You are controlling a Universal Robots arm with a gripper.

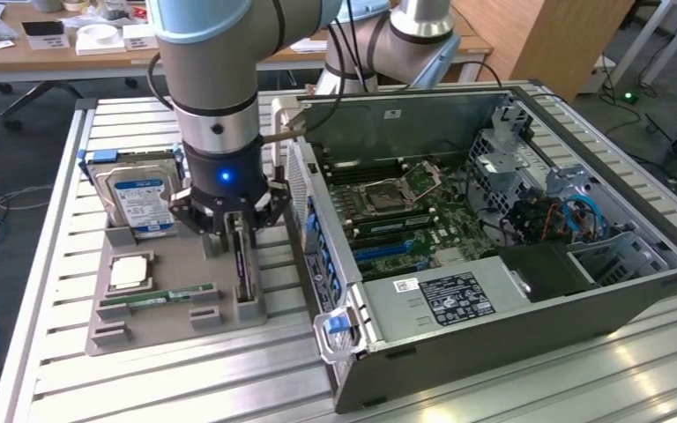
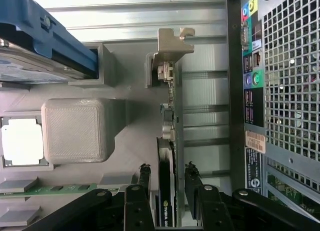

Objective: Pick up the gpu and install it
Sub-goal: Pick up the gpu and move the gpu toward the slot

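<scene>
gpu (image 2: 166, 141) stands on its thin edge in the gray tray (image 1: 156, 330), beside the pc case (image 1: 457, 352). gripper (image 2: 167, 170) is around it, jaws apart, not squeezing. card looks light, stiff & easy to break: hold its flat sides.

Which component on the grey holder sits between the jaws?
The gpu, the thin card standing on edge; the hard drive, processor and green memory stick sit aside.
</scene>
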